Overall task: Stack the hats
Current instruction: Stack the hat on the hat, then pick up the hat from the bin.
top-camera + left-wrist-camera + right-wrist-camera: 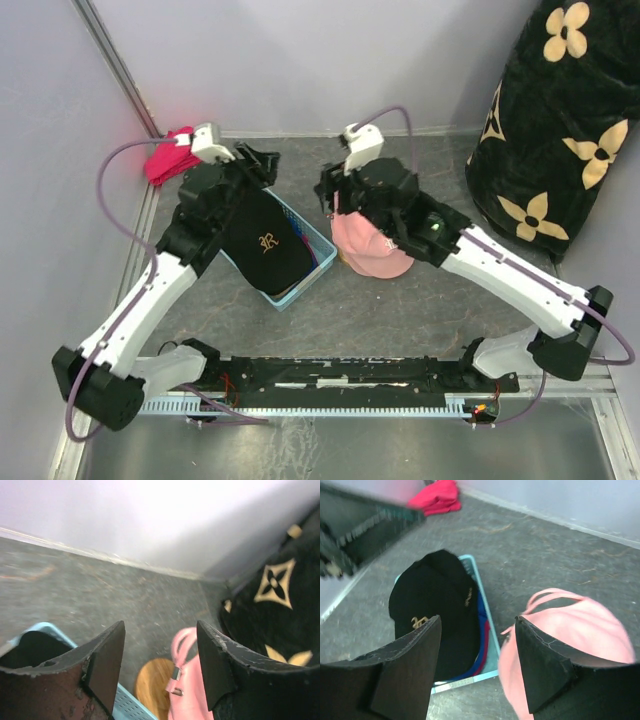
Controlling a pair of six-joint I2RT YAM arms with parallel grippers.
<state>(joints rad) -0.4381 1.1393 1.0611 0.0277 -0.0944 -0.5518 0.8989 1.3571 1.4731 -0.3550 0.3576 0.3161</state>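
Black cap point(265, 245) atop blue basket point(310, 278), just beside left gripper point(260, 164), jaws apart

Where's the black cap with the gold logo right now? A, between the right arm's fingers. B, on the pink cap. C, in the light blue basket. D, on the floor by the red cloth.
C: the black cap lies on top of the pile in the light blue basket.

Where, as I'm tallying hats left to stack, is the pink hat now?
In the top view the pink hat sits right of centre, just right of the blue basket holding the black hat, beneath the right arm.
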